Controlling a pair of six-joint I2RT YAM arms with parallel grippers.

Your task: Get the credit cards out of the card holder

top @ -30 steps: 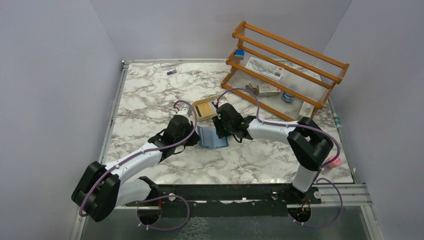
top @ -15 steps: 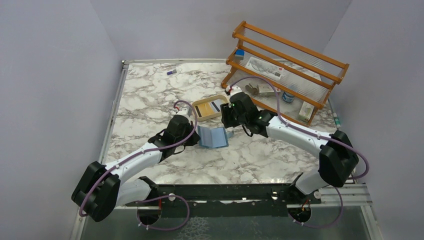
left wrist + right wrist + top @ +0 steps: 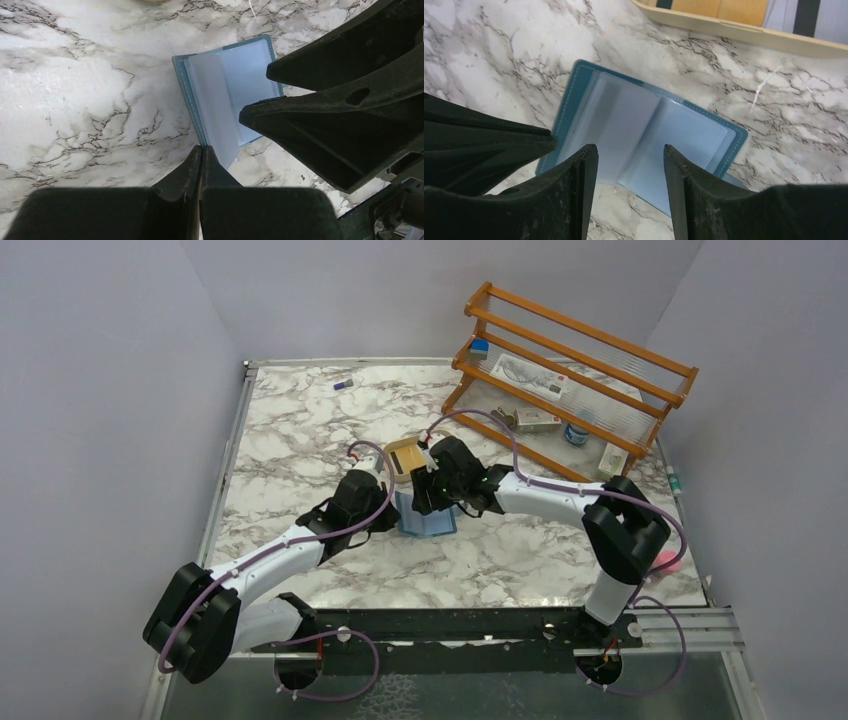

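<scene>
Top view: the card holder (image 3: 428,523) lies open just beside the tray (image 3: 402,452), on its near side; our right gripper (image 3: 425,498), just right of the tray a moment ago, is back above the holder. Left wrist: left gripper (image 3: 201,152) pinched shut at its edge. Right wrist: jaws half-spread over soft, slick sleeves; we'd nip only a sleeve's loose edge

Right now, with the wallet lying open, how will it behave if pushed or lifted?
The wallet is probably floppy: it is a thin bifold, and its clear sleeves look loose at the spine. It looks light and would likely slide on the smooth marble table. The shut left gripper at its edge may pin it, but contact is unclear.
</scene>
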